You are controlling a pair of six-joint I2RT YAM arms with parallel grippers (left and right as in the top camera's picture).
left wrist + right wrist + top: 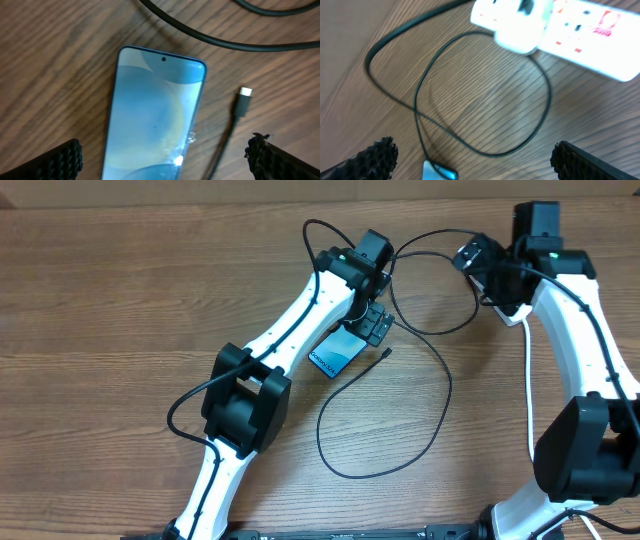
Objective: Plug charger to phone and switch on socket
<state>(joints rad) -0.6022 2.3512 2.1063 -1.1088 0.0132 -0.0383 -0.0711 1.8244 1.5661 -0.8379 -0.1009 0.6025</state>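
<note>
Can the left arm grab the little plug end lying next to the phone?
Probably yes. The left gripper is open right above the phone, and the connector tip lies bare on the table beside it, with nothing covering it.

Table [110,290]: I'm watching a brown wooden top that's spreading across nearly the whole overhead view | Grain: it's running mostly left to right, showing streaky in both wrist views | Far edge: a pale strip [150,188] is showing just beyond it

Phone [155,115]: pale blue screen, lighter swirls.
Charger [239,107]: black, whitish tip.
Socket [600,30]: white, red markings.
Table [120,300]: brown woodgrain.
My fingers [60,162]: black, knobbly.
</note>
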